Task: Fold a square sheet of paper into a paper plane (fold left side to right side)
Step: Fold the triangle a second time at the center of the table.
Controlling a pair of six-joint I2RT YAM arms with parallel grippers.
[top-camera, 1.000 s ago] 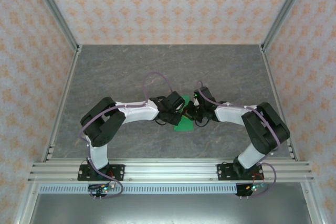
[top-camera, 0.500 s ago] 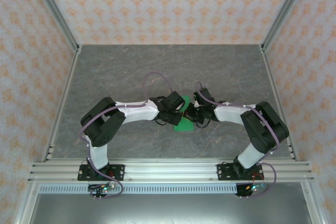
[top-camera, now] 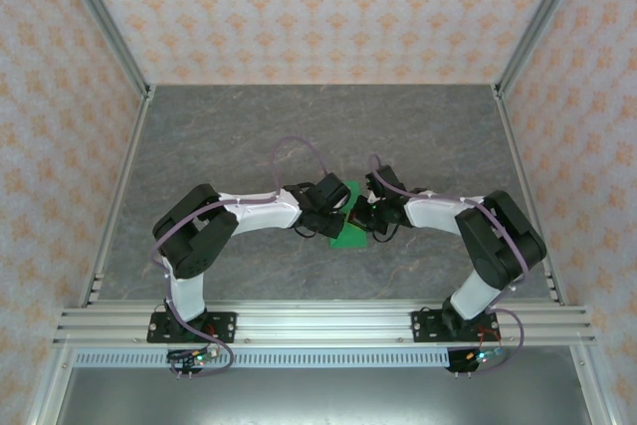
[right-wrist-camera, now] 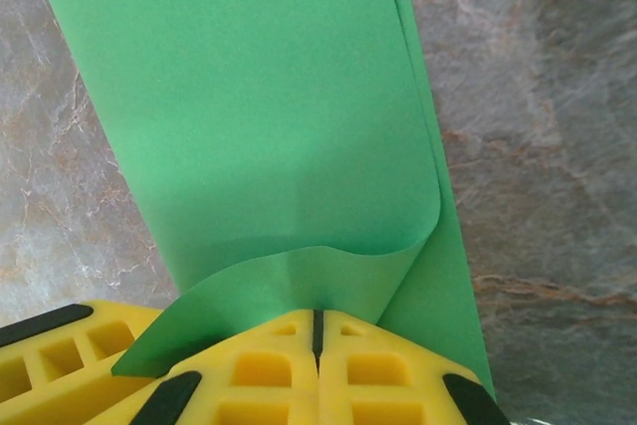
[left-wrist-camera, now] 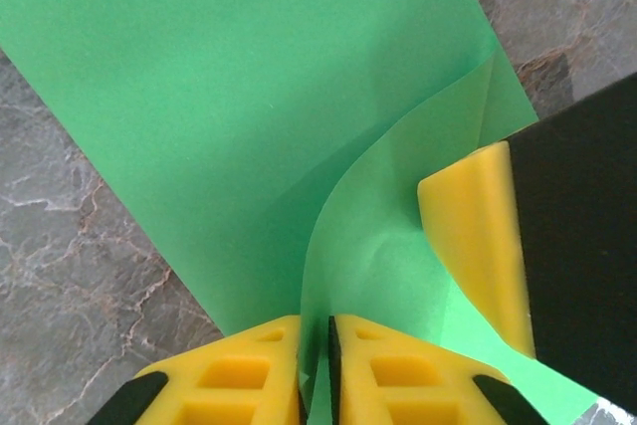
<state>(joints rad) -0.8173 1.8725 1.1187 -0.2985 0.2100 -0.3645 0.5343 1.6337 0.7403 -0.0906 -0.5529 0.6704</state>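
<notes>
Left claw (left-wrist-camera: 316,350), bottom of frame, sits slightly open around the lifted flap of the green paper (left-wrist-camera: 219,97). Right claw (right-wrist-camera: 317,330), pressed together, sits against the curled fold at bottom centre.

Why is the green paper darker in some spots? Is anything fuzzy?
Left wrist view: the square sheet of paper turns darker beside its curled-up flap, which is a soft shadow. Right wrist view: the same soft shadow sits just under the curl. Top external view: even light, no glare, nothing looks fuzzy.

Green sheet (left-wrist-camera: 229,116) curled up, edge seemingly between left gripper (left-wrist-camera: 316,333) jaws
</notes>
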